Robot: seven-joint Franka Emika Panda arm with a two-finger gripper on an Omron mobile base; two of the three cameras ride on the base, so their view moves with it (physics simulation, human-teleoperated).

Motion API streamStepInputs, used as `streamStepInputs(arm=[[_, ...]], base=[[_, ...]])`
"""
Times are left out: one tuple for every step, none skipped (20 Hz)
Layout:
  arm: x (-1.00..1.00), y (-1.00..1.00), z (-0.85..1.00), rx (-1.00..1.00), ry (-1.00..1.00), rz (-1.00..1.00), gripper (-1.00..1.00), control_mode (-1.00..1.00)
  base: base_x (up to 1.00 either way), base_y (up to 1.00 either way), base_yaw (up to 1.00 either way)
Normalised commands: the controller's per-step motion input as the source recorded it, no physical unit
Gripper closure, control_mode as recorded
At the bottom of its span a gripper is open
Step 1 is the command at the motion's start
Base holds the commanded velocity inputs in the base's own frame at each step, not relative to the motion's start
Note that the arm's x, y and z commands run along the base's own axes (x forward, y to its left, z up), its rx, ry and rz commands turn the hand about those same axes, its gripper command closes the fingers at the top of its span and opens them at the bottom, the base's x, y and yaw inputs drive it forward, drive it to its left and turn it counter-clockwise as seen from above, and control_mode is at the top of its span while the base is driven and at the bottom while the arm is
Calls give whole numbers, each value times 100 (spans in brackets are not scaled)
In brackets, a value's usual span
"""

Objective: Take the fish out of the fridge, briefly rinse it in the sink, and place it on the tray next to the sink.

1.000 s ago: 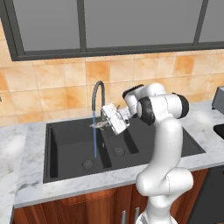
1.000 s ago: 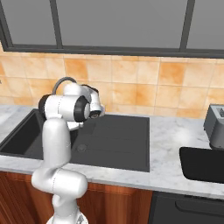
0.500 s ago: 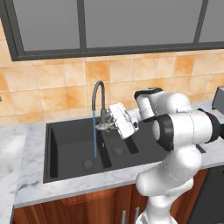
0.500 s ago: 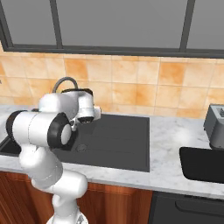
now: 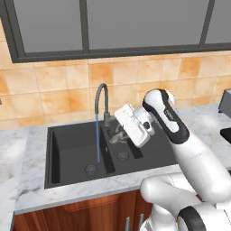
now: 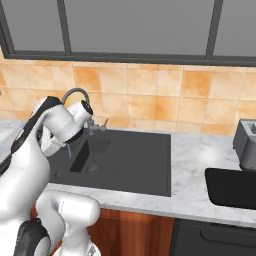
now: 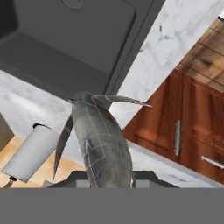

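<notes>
While water runs in a thin blue stream (image 5: 97, 137) from the tap (image 5: 101, 100), the fish (image 5: 116, 131) hangs in the air over the sink (image 5: 72, 149), just to the right of that stream and above the divider between the two basins. Its mottled grey body points away from the hand, and in the hand view it fills the centre (image 7: 101, 142) with its thin fins spread to both sides. The gripper (image 5: 121, 131) is clamped on the fish, its jaws drawn in close around the body. From the right base view, the white arm (image 6: 60, 125) bends over the left part of the black sink (image 6: 130, 160) beside the curved tap (image 6: 75, 95). A marble counter (image 6: 200, 155) surrounds the sink, orange tiles (image 5: 149, 72) line the wall behind, and brown wooden cabinet doors (image 7: 188, 127) sit below the counter.
</notes>
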Motion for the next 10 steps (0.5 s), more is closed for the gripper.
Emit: streamStepInputs(arm=[[-98,-45,12,-67,3,-3,100,-100],[-92,-37,0,-77,0,0,100,-100],[-81,-46,0,-82,2,0,100,-100],[-87,-61,0,-83,0,3,100,-100],[-85,-76,0,-80,0,3,100,-100],[-78,-86,21,-80,0,4,100,-100],[-78,-82,36,-78,0,5,100,-100],[-74,-71,56,-73,0,4,100,-100],[-66,-56,71,-76,0,4,100,-100],[-48,-48,69,-77,0,5,100,-100]], base=[[0,0,0],[0,0,0],[0,0,0],[0,0,0],[0,0,0],[0,0,0],[0,0,0],[0,0,0],[0,0,0],[0,0,0]])
